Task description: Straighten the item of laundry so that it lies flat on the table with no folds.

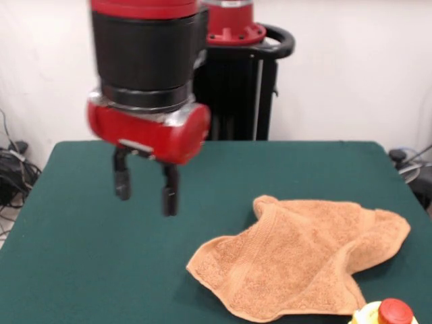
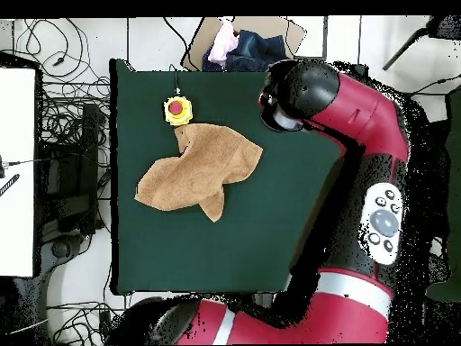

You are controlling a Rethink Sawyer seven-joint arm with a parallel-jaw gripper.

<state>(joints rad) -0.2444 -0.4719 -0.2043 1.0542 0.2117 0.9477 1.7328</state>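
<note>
The item of laundry, an orange-tan terry towel [image 1: 304, 260] [image 2: 200, 169], lies rumpled on the green table [image 1: 101, 270] [image 2: 225, 243], with folded corners and an uneven outline. In the front view it occupies the lower right part of the table. My gripper [image 1: 145, 187] hangs in the air to the left of the towel, well apart from it. Its two black fingers [image 1: 121, 182] point down with a gap between them and hold nothing. In the overhead view the arm's head [image 2: 297, 95] covers the gripper.
A yellow stand with a red button [image 1: 388, 314] [image 2: 177, 109] sits at the table's edge, right beside the towel. Cables [image 2: 63, 99] and a box of clothes [image 2: 239, 45] lie on the floor off the table.
</note>
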